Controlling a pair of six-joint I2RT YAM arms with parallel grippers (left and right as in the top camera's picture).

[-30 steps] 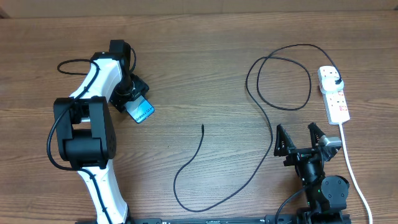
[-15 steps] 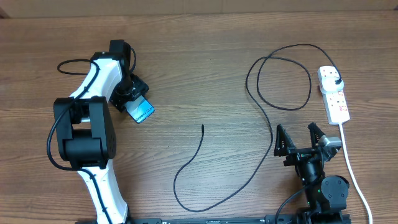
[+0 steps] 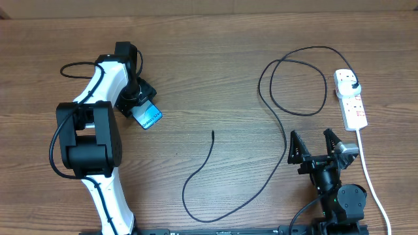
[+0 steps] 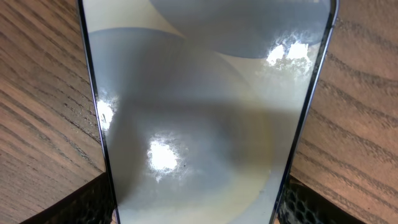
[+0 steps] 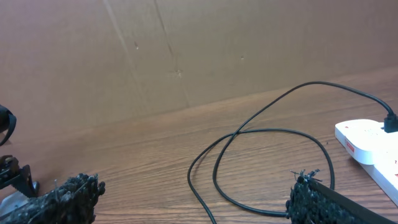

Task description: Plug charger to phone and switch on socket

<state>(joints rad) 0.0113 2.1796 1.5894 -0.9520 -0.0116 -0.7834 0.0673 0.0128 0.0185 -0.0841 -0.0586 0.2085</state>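
The phone [image 3: 149,117] lies on the wooden table at the left, its light-blue screen up. My left gripper [image 3: 139,103] sits over its far end, a finger on each long edge. In the left wrist view the phone [image 4: 205,106] fills the frame between my two fingers [image 4: 196,208]. The charger's black cable [image 3: 274,114] loops over the table's middle and right, its connector tip [image 3: 213,133] free and its black plug [image 3: 353,85] in the white socket strip [image 3: 351,99]. My right gripper [image 3: 315,149] is open and empty near the front, south-west of the strip.
The socket's white cord [image 3: 371,176] runs toward the front edge on the right. In the right wrist view the cable loop [image 5: 261,155] lies ahead of my fingers and the strip [image 5: 370,146] is at the right. A brown wall stands behind the table.
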